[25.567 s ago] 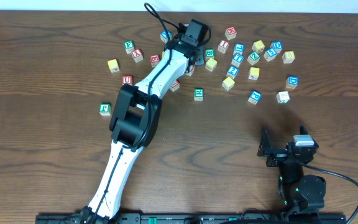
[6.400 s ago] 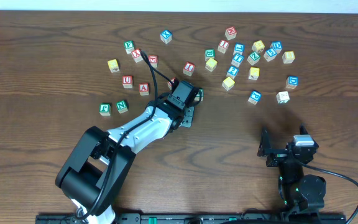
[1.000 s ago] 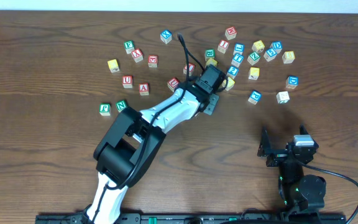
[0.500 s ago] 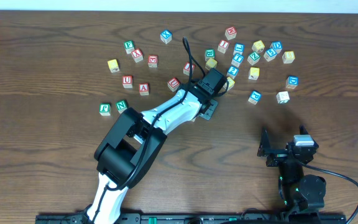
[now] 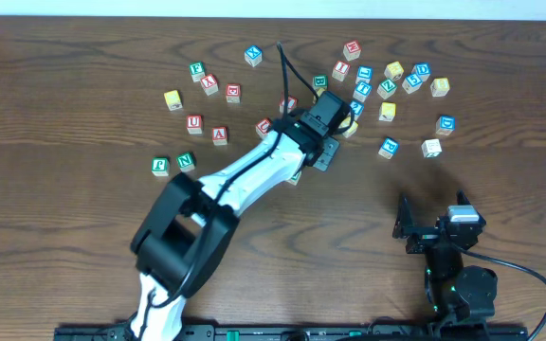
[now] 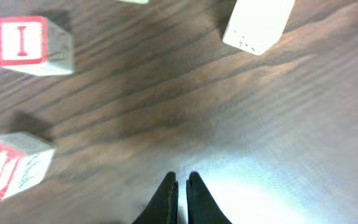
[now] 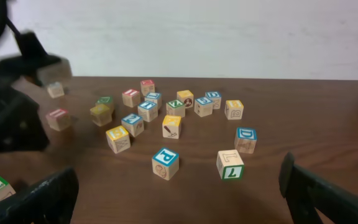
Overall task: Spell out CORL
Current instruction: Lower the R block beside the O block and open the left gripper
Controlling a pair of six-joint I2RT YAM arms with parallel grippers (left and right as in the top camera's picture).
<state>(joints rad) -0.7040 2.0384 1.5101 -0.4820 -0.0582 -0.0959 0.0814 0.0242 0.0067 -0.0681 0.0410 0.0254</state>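
The table point(image 5: 64, 218) is dark brown wood with streaky grain, satin enough to throw a pale glare low in the left wrist view. The red I cube point(image 6: 33, 45) is pale bare wood with a painted face. The left arm point(image 5: 254, 175) has smooth, glossy white plastic shells over matt black joints. The left gripper's fingers point(image 6: 167, 199) look matt black.
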